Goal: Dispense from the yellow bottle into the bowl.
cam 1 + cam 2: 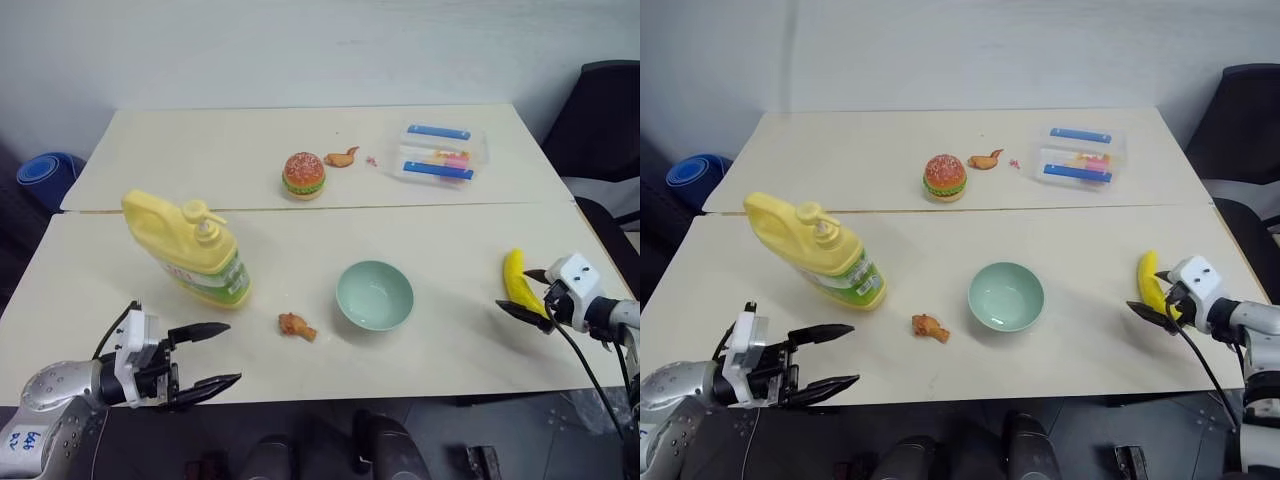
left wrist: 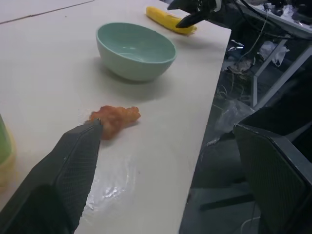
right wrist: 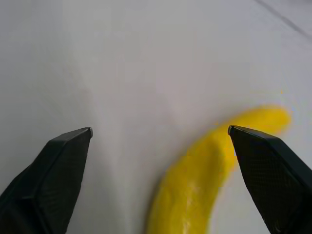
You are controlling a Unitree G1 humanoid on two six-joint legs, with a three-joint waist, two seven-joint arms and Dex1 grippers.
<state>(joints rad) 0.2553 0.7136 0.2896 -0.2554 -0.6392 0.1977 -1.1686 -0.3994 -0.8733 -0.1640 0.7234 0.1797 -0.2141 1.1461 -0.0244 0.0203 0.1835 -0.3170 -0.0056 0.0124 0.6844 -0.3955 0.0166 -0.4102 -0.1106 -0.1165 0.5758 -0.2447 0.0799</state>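
Yellow bottle (image 1: 190, 247): upright on the table's left half, pump top (image 1: 204, 218) toward the middle, green-and-white label low on the body; well apart from both grippers.
Bowl (image 1: 374, 295): mint green, upright near the table's middle, right of the bottle; looks empty.
Left gripper (image 1: 211, 355): at the near left edge, fingers spread wide, holding nothing; short of the bottle.
Right gripper (image 1: 529, 294): at the right edge, fingers wide apart on either side of the banana (image 1: 520, 282), not clamped on it.
Progress: judged not begun; bottle ungrasped, pump unpressed, nothing seen in the bowl.
Left to do: take hold of the bottle, bring its spout over the bowl, press the pump.
Writing: label print too small to read; no brand legible.
Clutter: toy burger (image 1: 304, 175), fried-food piece (image 1: 297, 326) between bottle and bowl, another brown scrap (image 1: 342, 157), clear box with blue clips (image 1: 441, 152) at the far right.
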